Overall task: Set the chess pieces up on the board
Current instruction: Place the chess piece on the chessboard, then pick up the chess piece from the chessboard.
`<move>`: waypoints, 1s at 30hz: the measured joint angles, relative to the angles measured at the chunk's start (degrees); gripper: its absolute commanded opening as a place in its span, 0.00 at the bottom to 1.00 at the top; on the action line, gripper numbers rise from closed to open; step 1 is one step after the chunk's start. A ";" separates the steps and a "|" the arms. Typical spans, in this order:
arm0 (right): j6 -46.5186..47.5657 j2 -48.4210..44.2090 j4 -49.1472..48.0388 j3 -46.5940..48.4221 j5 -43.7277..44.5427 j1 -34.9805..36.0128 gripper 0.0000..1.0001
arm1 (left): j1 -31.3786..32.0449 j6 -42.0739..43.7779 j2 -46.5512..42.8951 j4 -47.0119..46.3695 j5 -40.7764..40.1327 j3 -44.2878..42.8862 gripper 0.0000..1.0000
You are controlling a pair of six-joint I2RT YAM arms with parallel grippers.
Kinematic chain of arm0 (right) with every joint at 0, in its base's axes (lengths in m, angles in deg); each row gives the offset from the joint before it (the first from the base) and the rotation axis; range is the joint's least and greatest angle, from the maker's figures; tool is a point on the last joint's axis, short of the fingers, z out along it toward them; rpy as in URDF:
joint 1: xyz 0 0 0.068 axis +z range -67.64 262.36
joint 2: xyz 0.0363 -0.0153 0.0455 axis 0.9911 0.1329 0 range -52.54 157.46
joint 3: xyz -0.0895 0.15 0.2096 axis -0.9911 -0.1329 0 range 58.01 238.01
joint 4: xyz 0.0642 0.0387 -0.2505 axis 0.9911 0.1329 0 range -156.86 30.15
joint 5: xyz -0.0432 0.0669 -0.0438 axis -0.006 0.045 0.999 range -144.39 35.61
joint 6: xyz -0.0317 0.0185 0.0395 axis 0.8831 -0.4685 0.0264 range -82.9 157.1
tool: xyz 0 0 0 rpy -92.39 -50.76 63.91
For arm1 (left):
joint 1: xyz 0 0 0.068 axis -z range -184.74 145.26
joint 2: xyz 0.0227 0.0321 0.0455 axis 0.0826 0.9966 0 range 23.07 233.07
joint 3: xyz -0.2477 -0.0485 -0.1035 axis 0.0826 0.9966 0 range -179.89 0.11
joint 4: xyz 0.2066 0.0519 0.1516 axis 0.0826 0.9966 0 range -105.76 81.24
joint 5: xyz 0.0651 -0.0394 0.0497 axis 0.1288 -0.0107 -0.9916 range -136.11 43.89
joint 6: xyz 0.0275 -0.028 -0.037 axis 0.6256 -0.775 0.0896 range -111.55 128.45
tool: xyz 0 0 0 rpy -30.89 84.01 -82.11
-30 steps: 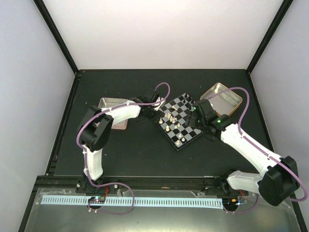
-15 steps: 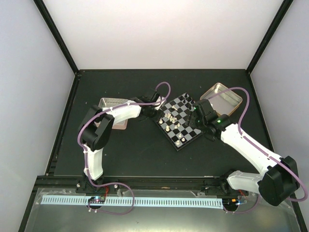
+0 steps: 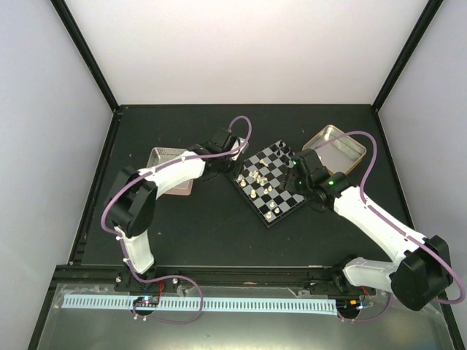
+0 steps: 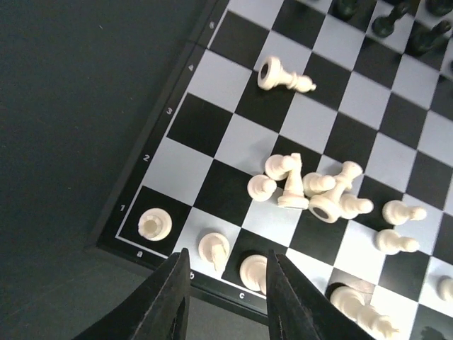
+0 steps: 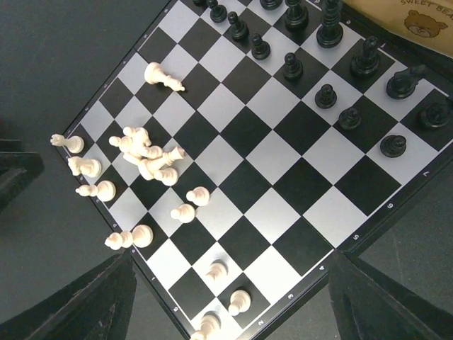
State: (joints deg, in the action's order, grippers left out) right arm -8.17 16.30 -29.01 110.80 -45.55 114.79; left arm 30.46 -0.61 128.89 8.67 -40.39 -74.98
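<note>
The board [image 3: 290,191] lies cornerwise on the desk [image 3: 204,233], with one silver tin [image 3: 334,146] to its right and a pinkish one [image 3: 166,157] to its left. The left hand [image 4: 228,304] hovers over the a–c corner, its fingers spread and holding nothing. Toppled cream pieces [image 4: 311,191] lie heaped nearer the middle. The right hand [image 5: 233,312], spread wide and empty, hangs above the board's right side. Black pieces [image 5: 325,93] stand along the edge by the right tin.

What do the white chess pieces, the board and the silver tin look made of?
White chess pieces: probably moulded plastic, cream with soft glossy highlights. Board: smooth printed squares, dark rim; plastic or coated card, unclear. Silver tin: thin sheet metal, judging by its bright reflective walls.
</note>
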 measured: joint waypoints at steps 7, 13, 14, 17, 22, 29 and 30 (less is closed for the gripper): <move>3.61 4.20 -0.11 4.13 -2.99 0.00 0.72 | 0.00 -4.26 -9.27 0.07 -1.57 4.07 0.41; 8.57 14.08 0.68 10.16 -6.08 0.00 0.62 | -0.98 -10.01 -18.97 0.81 -0.31 6.12 0.49; 9.25 15.52 0.92 10.86 -6.49 0.00 0.59 | -1.25 -10.56 -20.00 0.79 0.15 6.40 0.50; 11.43 19.41 1.38 12.28 -7.56 0.00 0.50 | -1.84 -11.67 -23.50 1.07 1.31 7.96 0.52; 14.62 26.03 2.91 15.43 -8.72 0.02 0.44 | -2.25 -12.09 -29.09 4.68 1.51 8.31 0.54; 16.94 31.50 4.70 16.96 -8.90 0.39 0.34 | -2.86 -12.09 -39.08 9.90 1.14 8.39 0.60; 17.27 31.98 4.85 16.96 -8.90 0.42 0.32 | -2.89 -11.93 -40.35 10.14 0.79 8.52 0.61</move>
State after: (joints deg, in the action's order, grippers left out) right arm 9.09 48.28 -24.16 127.76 -54.44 115.20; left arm 27.58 -12.54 88.54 18.81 -39.61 -66.45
